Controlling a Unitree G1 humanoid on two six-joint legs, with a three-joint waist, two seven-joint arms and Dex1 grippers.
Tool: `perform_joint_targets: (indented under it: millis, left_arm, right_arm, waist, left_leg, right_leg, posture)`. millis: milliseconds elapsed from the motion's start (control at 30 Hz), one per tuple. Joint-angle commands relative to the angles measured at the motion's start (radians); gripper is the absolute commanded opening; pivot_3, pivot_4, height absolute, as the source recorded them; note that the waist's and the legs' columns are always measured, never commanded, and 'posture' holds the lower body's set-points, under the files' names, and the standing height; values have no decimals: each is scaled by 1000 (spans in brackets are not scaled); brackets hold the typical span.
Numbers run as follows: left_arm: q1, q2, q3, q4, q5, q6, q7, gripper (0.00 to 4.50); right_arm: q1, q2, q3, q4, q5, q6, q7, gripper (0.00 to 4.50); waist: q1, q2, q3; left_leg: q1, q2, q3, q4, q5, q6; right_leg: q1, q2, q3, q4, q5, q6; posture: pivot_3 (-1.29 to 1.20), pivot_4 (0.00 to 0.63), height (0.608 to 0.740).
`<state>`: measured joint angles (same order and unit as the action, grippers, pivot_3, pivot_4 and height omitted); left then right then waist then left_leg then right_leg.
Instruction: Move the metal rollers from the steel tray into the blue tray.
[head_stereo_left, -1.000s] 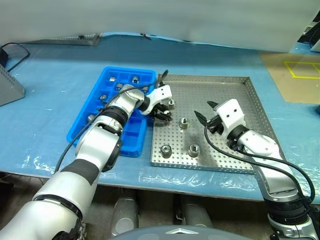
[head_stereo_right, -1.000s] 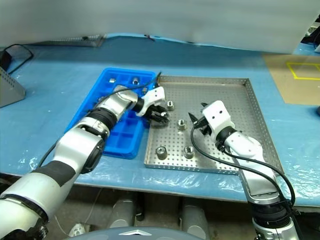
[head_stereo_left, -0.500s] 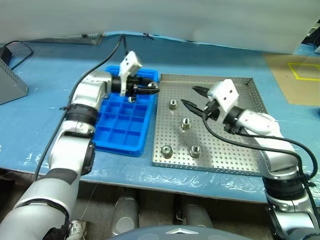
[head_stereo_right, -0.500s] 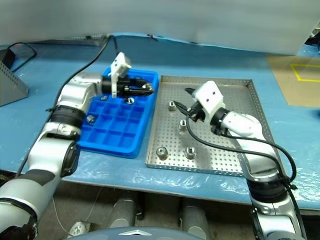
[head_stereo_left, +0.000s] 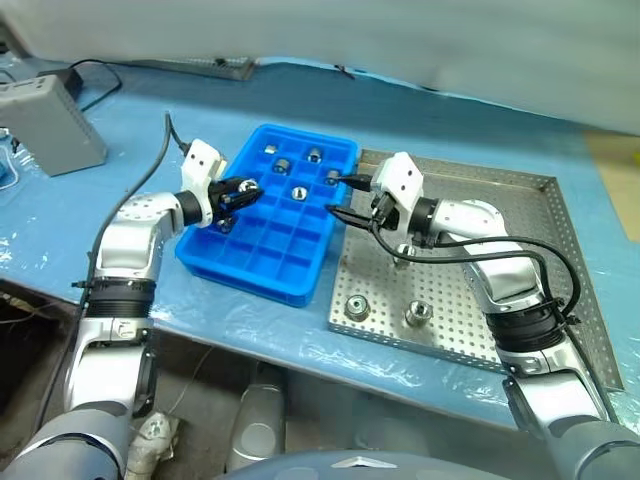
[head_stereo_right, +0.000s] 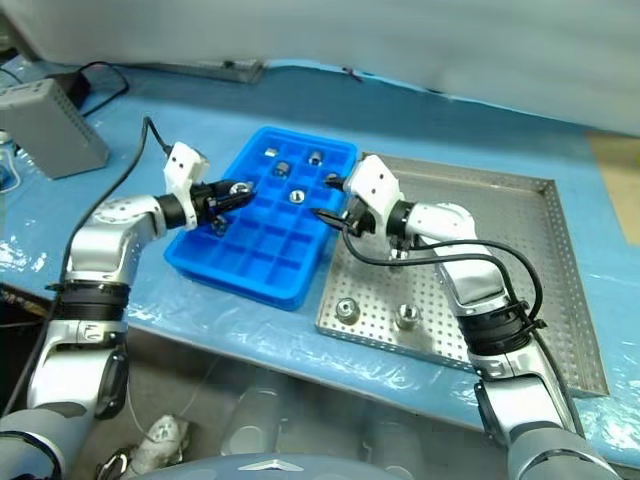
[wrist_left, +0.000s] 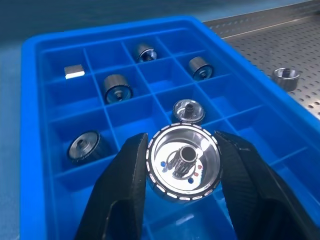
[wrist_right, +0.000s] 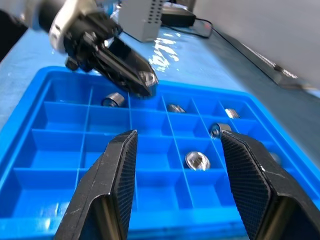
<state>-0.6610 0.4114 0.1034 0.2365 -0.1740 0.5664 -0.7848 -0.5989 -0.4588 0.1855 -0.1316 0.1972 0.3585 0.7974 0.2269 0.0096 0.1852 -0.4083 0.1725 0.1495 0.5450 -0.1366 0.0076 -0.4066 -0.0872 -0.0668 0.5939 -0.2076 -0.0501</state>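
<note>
Metal rollers (head_stereo_left: 352, 307) sit partly on the steel tray (head_stereo_left: 545, 255), two near its front edge, and partly in the blue tray (head_stereo_left: 290, 262), which lies just left of it on a table (head_stereo_left: 150, 130) covered with blue plastic sheeting; a grey box (head_stereo_left: 50, 122) with a black cable stands at the far left, and a pale wall closes the scene behind. In the head views the left gripper (head_stereo_left: 243, 189) hangs over the blue tray's left edge with its fingers clamped on one roller, while the right gripper (head_stereo_left: 340, 195) reaches over the tray's right rim, jaws parted and holding nothing. The left wrist view looks down on the gripped roller (wrist_left: 184, 161), pinched between the two black fingers (wrist_left: 122, 190) above the compartments, several of which hold one roller each; another roller lies on the perforated steel floor beyond. The right wrist view looks across the blue grid between its own spread fingers (wrist_right: 115, 175), with the left gripper (wrist_right: 142, 82) and its roller opposite, and the grey box on the table behind.
</note>
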Motion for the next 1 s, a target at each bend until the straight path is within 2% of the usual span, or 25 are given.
perform_joint_targets:
  millis: [33,233,500,767,1000]
  left_arm:
    - [-19,-44,-31,-18,0,-13,68,1824]
    - [-69,-101,-55,90,13,-66,147,1824]
    - [-116,-55,-52,193,5,-118,128,1824]
    - [-145,-51,-104,286,46,-170,117,1824]
    - [-178,-36,-113,317,46,-178,82,3959]
  right_arm:
    - [-8,16,10,-22,0,-26,9,2724]
    - [22,10,6,-53,-11,-9,-4,2724]
    - [74,-27,-24,-115,-19,24,-42,2724]
    - [99,-41,-31,-134,-35,29,-71,2724]
    - [114,-50,-37,-145,-39,28,-83,2724]
  waist:
    - [11,0,0]
    - [16,0,0]
    - [4,0,0]
    - [3,0,0]
    - [2,0,0]
  left_leg:
    - [0,0,0,0,0,0]
    - [-1,0,0,1,0,0]
    - [-1,1,0,0,1,-1]
    - [-1,0,0,1,1,-2]
    - [-1,0,0,2,2,-3]
  right_leg:
    - [0,0,0,0,0,0]
    - [-1,0,0,0,0,0]
    - [-2,1,0,2,0,1]
    - [-2,0,0,4,0,1]
    - [-5,0,1,9,-1,1]
  posture:
    - [417,150,740]
    - [355,150,740]
    - [302,150,740]
    - [268,150,740]
    - [251,150,740]
